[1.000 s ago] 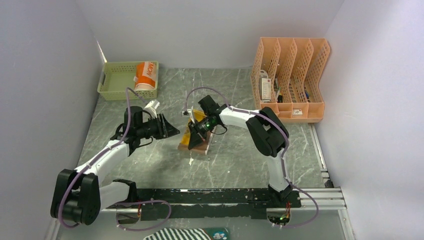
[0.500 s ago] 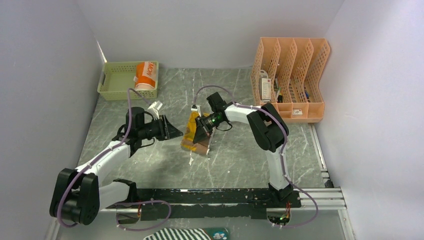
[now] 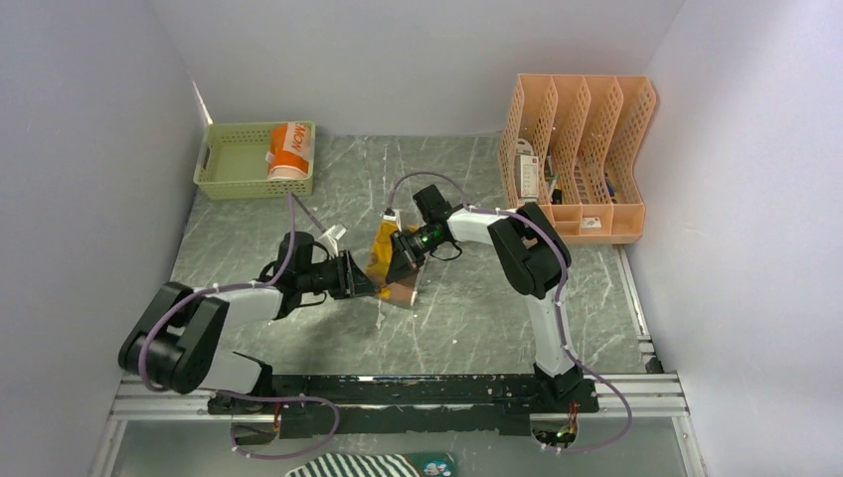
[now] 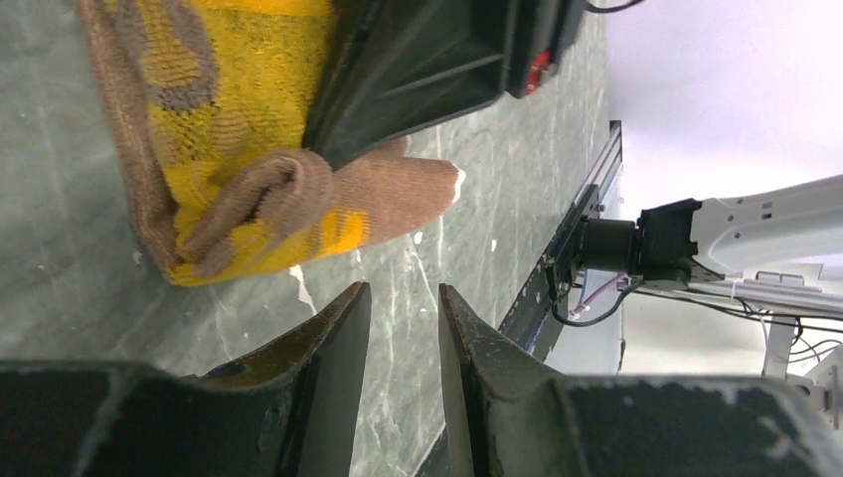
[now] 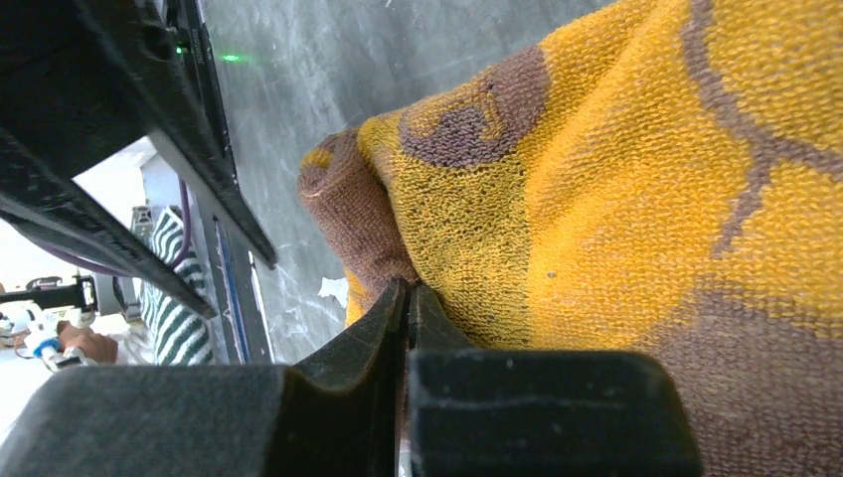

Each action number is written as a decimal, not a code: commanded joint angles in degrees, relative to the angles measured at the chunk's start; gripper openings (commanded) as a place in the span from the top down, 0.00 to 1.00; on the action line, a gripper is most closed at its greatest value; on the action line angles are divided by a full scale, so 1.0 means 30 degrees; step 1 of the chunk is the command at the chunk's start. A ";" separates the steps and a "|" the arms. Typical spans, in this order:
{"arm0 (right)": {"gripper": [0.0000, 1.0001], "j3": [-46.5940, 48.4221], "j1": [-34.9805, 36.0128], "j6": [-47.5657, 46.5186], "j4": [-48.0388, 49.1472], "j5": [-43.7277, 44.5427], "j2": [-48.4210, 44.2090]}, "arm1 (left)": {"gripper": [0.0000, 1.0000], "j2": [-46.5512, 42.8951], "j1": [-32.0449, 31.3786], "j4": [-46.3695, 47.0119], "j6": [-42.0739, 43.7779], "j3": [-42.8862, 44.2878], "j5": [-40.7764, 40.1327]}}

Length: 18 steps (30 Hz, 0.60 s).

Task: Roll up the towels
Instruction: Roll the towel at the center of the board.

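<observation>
Surface: a grey marbled table (image 3: 467, 318) walled in pale lilac on three sides, with both arms bolted to a black rail (image 3: 437, 393) at its near edge.
Nearest edge: a black-and-white striped cloth (image 3: 363, 465) pokes out below the rail, cut off by the frame. It looks set aside, with no part in the rolling.
Left arm: the left gripper (image 4: 402, 289) sits low over the table just beside the towel's near side. Its jaws stand a narrow gap apart with nothing between them, placed, I judge, to steady or take the loose end.
Mid-table: the yellow towel (image 4: 239, 129) lies bunched and half rolled. Its brown border is curled into a lip, and one brown corner sticks out flat on the marble.
Right arm: the right gripper (image 5: 408, 288) has its jaws pressed together on a fold of the yellow towel, apparently so the roll does not spring open.
Far left: the orange towel (image 3: 290, 149), already rolled, rests at the right end of a green basket (image 3: 229, 164), likely the place for finished rolls.
Far right: a peach file organiser (image 3: 582, 119) holds small items too tiny to name.
Hard to tell: how much cloth the right jaws truly pinch — the towel swells over their tips — and how tight the roll is underneath.
</observation>
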 commanded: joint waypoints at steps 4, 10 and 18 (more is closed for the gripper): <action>1.00 0.0111 -0.0127 -0.0149 0.0166 0.0793 0.0245 | 0.58 0.2096 -0.0079 0.4529 -0.1317 0.0079 -0.0807; 1.00 -0.0306 -0.0128 0.0015 0.0482 0.0874 0.0111 | 0.57 0.2125 -0.0079 0.4926 -0.1453 -0.0510 -0.2788; 0.80 0.0193 0.0094 -0.0744 -0.0444 0.2699 -0.0271 | 0.57 0.3336 -0.0050 0.5855 -0.1628 -0.1251 -0.3563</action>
